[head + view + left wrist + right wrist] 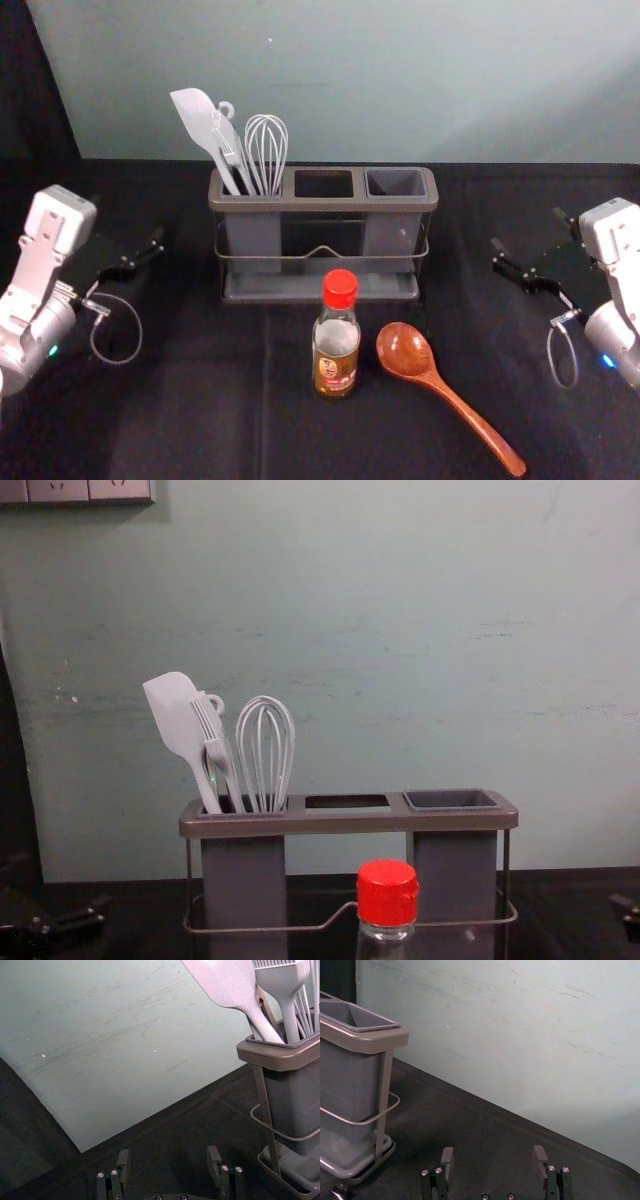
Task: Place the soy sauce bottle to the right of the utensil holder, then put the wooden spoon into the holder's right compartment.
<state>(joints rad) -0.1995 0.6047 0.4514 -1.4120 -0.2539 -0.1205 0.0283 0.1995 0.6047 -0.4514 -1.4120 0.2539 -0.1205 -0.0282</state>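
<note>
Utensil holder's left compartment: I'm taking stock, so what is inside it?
A spatula, a brush, a whisk and something with a looped top; the compartment's walls cover their lower ends.

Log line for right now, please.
soy sauce bottle: upright in front of utensil holder | wooden spoon: right of bottle | right compartment: empty | left gripper, right gripper: jaws open, empty

bottle (pixel 336 345) upright, spoon (pixel 436 382) beside, seemingly bowl-up
</note>
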